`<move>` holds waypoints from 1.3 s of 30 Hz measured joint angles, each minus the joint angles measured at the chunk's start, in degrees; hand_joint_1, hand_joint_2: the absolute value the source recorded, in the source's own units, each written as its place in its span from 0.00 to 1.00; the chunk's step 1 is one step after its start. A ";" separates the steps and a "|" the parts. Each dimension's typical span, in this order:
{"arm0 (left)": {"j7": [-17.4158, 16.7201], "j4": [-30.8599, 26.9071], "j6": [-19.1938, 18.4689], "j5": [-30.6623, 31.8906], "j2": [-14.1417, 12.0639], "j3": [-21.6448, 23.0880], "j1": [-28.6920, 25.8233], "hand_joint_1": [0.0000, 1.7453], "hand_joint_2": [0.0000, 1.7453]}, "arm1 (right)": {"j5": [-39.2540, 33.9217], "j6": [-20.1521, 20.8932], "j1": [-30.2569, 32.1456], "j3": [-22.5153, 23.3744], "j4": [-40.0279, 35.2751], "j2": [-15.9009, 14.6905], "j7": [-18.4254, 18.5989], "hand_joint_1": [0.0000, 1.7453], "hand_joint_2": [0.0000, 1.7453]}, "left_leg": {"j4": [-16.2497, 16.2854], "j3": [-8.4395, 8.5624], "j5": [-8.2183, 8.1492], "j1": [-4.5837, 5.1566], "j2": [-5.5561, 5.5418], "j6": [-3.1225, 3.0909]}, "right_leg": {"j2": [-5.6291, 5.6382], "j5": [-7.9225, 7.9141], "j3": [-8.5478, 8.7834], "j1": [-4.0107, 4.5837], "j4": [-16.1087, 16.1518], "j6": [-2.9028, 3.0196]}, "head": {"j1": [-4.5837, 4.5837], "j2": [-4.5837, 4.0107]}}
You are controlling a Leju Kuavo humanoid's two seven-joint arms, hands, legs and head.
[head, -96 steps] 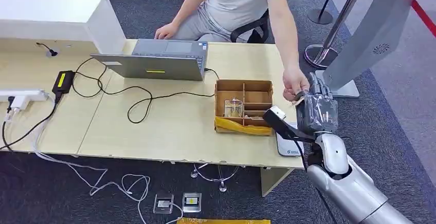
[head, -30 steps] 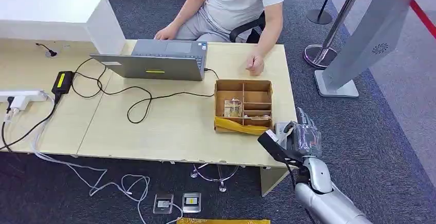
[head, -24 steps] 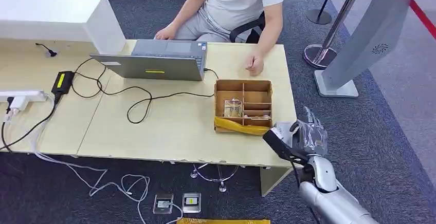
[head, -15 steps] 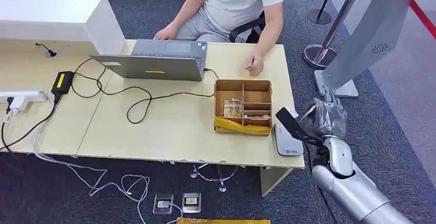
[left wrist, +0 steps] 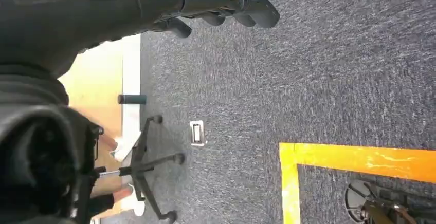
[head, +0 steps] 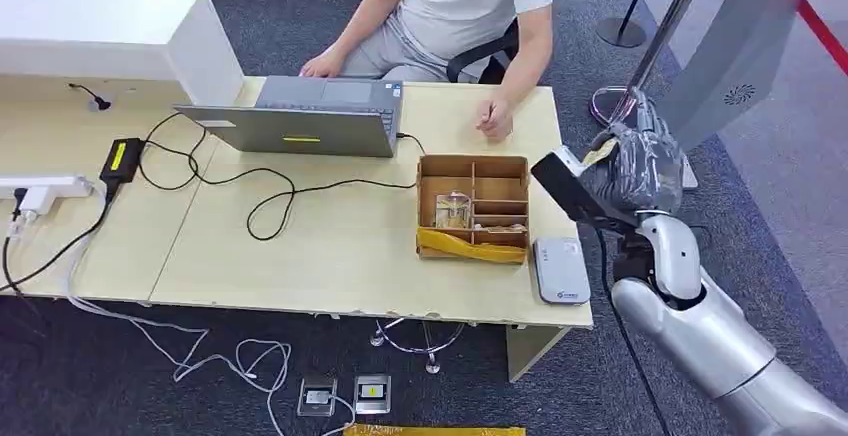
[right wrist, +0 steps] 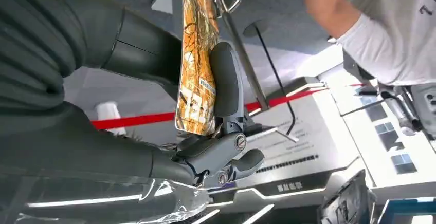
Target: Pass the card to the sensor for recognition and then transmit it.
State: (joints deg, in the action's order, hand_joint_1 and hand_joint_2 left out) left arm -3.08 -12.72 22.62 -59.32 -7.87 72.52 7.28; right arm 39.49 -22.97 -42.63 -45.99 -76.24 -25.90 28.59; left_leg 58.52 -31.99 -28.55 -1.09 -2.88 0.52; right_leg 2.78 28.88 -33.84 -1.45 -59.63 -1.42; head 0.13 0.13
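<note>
A: What's in the head view?
B: The right hand (head: 632, 171) is raised off the desk's (head: 330, 246) right edge, past the wooden box (head: 474, 206). The white sensor (head: 561, 270) lies on the desk, just beside that box. A person (head: 468, 1) sits behind the laptop (head: 300, 121).

A: And the left wrist view?
B: The left hand (left wrist: 154, 3) hangs over grey carpet (left wrist: 334, 80), fingers (left wrist: 241, 3) open, holding nothing.

A: The right wrist view?
B: The card (right wrist: 196, 54), orange-patterned, is pinched between the thumb (right wrist: 226, 82) and the dark fingers (right wrist: 139, 47).
</note>
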 joint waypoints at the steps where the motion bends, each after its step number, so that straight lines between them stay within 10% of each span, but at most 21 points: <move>1: 0.00 0.00 0.00 0.00 0.00 0.00 0.00 0.00 0.00 | -0.17 -0.09 -0.01 0.00 0.07 0.31 -0.09 1.00 1.00 | 0.00 0.00 0.00 0.00 0.00 0.00 | 0.00 0.00 0.00 0.00 0.00 0.00 | 0.02 0.00; 28: -0.04 0.00 0.04 -0.07 -0.20 0.17 0.02 0.00 0.00 | -10.23 -4.90 -0.17 -2.88 9.27 6.49 -5.00 1.00 1.00 | 0.00 -0.02 0.00 0.00 -0.02 0.01 | -0.04 0.00 -0.03 0.00 0.00 0.00 | 0.02 0.00; 29: -0.04 0.00 0.04 -0.07 -0.24 0.17 0.02 0.00 0.00 | -10.23 -4.92 -0.17 -2.88 9.44 6.51 -5.05 0.22 1.00 | 0.00 -0.02 0.00 0.00 -0.02 0.01 | -0.04 0.00 -0.03 0.00 0.00 0.00 | 0.00 0.00; 30: -0.04 0.00 0.07 -0.07 -0.28 0.17 0.02 0.00 0.00 | -10.23 -4.92 -0.17 -2.88 9.62 6.56 -5.09 0.00 1.00 | 0.00 -0.02 0.00 0.00 -0.01 0.01 | -0.04 0.00 -0.03 0.00 0.00 0.00 | 0.02 0.00; 39: -0.04 0.00 0.00 0.17 -0.24 0.17 0.02 0.00 0.00 | -7.10 -4.81 -0.17 -3.43 11.80 7.32 -4.59 0.00 1.00 | 0.00 -0.02 0.00 0.00 -0.01 0.01 | -0.04 0.00 -0.03 0.00 0.00 0.00 | 0.02 0.00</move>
State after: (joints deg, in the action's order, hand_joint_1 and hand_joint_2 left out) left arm -3.13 -12.72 22.62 -59.14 -8.11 72.70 7.30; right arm 32.39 -27.78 -42.80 -49.42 -64.43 -18.58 24.00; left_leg 58.52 -32.00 -28.54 -1.09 -2.89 0.52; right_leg 2.74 28.89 -33.87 -1.44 -59.63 -1.42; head 0.15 0.13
